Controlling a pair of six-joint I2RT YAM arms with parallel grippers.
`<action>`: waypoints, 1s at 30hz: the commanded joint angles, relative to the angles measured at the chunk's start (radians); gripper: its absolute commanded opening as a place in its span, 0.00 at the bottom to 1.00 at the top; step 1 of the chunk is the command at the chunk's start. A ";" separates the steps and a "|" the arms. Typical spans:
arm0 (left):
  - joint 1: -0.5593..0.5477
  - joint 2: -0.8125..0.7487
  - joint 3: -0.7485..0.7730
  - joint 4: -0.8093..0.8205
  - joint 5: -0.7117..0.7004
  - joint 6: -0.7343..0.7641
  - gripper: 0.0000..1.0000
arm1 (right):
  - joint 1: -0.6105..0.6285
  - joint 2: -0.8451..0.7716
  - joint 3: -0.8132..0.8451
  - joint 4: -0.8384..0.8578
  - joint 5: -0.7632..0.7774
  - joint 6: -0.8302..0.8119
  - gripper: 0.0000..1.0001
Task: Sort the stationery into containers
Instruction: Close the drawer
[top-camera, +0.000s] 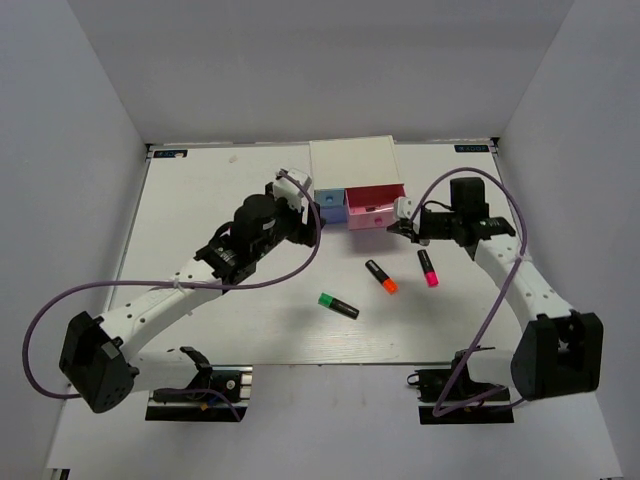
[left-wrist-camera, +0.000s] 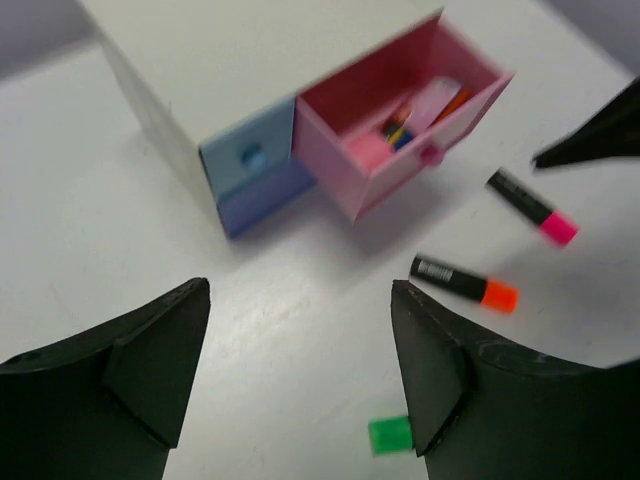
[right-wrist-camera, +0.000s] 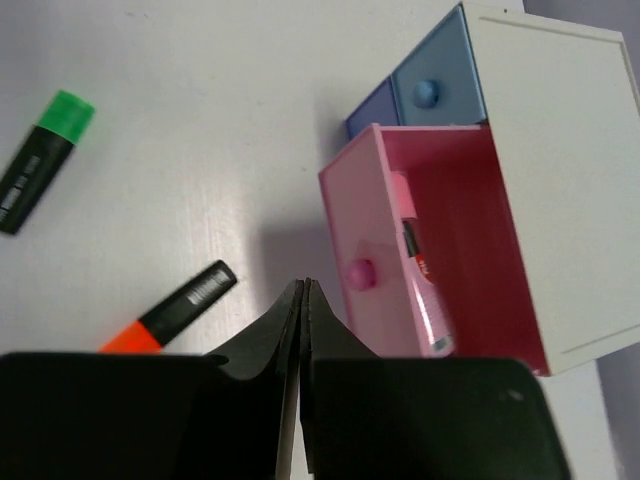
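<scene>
Left fingers (left-wrist-camera: 165, 335) spread, empty, above bench (top-camera: 220, 200) facing box (top-camera: 352, 160). Right fingers (right-wrist-camera: 285, 330) pressed together, empty, near the knob of the open pink drawer (top-camera: 372, 219), which has stationery inside. Green (top-camera: 338, 305), orange (top-camera: 381, 276) and pink highlighters (top-camera: 428, 268) lie apart on the bench.

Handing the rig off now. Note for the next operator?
Now: left gripper open and empty above the table; right gripper shut, holding nothing, beside the pink drawer.
The pink drawer is pulled out with some items inside; light blue drawer and periwinkle drawer are shut.
On the table: green highlighter, orange highlighter, pink highlighter.
To do: shut the pink drawer, then stow all three.
</scene>
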 joint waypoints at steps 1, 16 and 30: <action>-0.001 -0.010 -0.031 -0.092 -0.060 -0.009 0.83 | 0.019 0.058 0.060 -0.091 0.085 -0.175 0.03; -0.001 0.026 -0.059 -0.082 -0.005 -0.041 1.00 | 0.090 0.214 -0.015 0.368 0.394 0.073 0.00; -0.001 0.015 -0.079 -0.051 -0.014 -0.063 1.00 | 0.156 0.311 0.047 0.544 0.506 0.158 0.00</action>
